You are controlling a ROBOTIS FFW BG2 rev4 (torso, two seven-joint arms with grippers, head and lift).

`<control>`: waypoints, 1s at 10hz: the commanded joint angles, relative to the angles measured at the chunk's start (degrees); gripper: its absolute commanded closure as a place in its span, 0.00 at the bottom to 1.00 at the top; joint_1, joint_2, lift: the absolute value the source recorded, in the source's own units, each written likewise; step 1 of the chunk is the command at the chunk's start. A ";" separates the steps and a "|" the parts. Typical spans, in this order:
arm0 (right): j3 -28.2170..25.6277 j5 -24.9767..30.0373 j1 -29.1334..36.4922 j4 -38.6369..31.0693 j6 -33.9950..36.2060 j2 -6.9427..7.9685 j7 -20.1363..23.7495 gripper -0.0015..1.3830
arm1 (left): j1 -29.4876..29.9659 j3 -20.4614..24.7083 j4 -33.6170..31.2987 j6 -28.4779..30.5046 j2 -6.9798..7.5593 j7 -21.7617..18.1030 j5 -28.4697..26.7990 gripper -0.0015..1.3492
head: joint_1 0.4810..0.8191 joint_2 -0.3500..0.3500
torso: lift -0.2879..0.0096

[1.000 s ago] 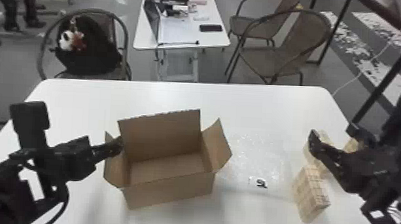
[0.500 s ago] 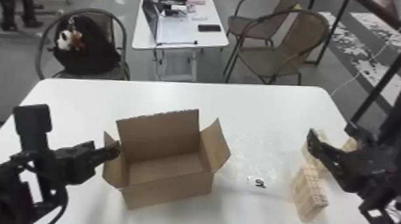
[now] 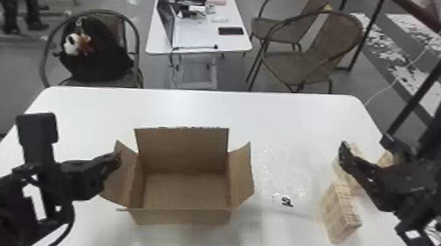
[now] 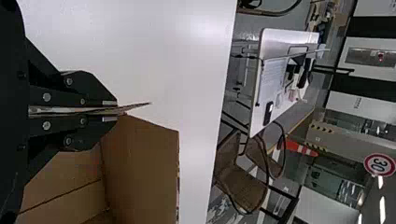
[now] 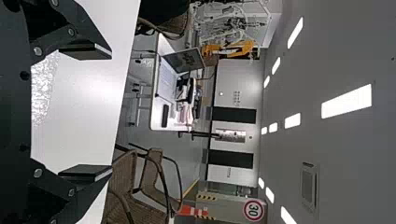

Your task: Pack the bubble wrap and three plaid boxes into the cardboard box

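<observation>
Box positioning appears in hand: the left gripper [image 4: 116, 111] clamps a side flap [image 3: 121, 184] of the empty cardboard box [image 3: 180, 217]; the right gripper [image 5: 111, 113], fingers parted, hangs by the plaid boxes [image 3: 339, 213]; next, likely, grasp the bubble wrap [image 3: 282, 171] between them.

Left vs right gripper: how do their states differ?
Left gripper is shut on a flap of the cardboard box; right gripper is open, holding nothing. Left gripper is at the box's left side, right gripper by the plaid boxes. Both are black.
</observation>
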 commanded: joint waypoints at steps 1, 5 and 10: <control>0.23 -0.42 -0.09 0.49 -0.89 0.06 -0.15 0.29 | -0.91 -0.38 0.09 0.10 -0.32 -0.31 -1.23 0.91 | 0.63 0.52 | 0.66; 0.14 -1.48 0.00 0.93 -1.06 -0.03 -0.42 0.29 | -0.82 -0.20 0.09 1.42 -0.32 -0.66 -1.84 0.90 | 0.63 0.52 | 0.66; -0.83 -1.48 -1.32 -1.00 5.09 -0.73 -2.09 0.29 | -0.91 -0.73 0.09 2.56 -0.32 -0.66 -3.87 0.90 | 0.63 0.53 | 0.66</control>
